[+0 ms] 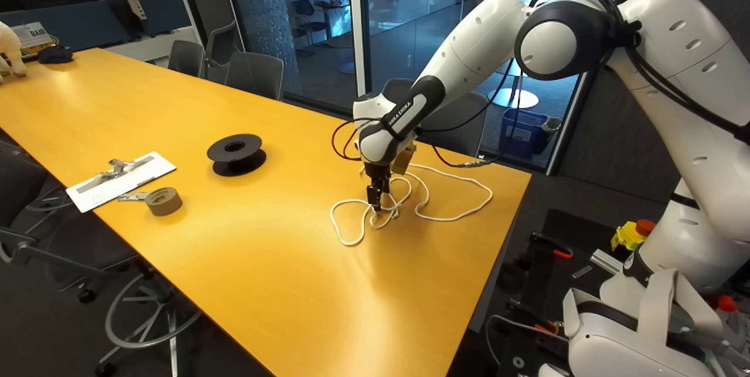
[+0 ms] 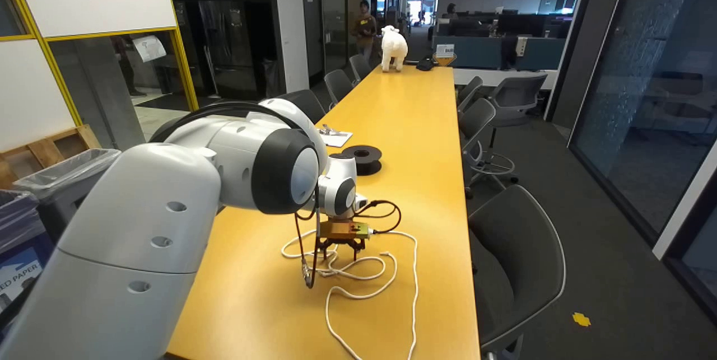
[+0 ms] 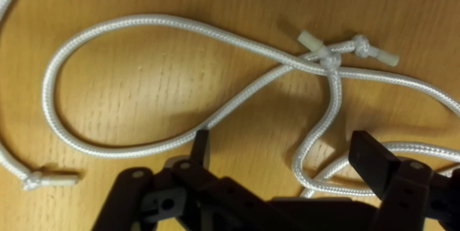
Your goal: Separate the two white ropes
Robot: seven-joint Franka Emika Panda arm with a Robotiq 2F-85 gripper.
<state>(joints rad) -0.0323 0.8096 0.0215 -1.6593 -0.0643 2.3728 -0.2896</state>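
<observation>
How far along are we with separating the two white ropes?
Done: the open end effector is positioned over the white braided ropes. In hand: nothing looks gripped; its fingers stand apart. Left: apparently the separation itself, since strands overlap in the wrist view; which rope each belongs to is unclear.

The end effector [image 3: 280, 136] is pointed downward, its two dark fingers [image 3: 373, 162] spread wide apart, with the wrist [image 1: 376, 143] held just above it, while the white-and-black arm [image 1: 471, 51] is bent at the elbow [image 1: 548, 48], which is raised higher than the end effector and set well apart from it.
</observation>
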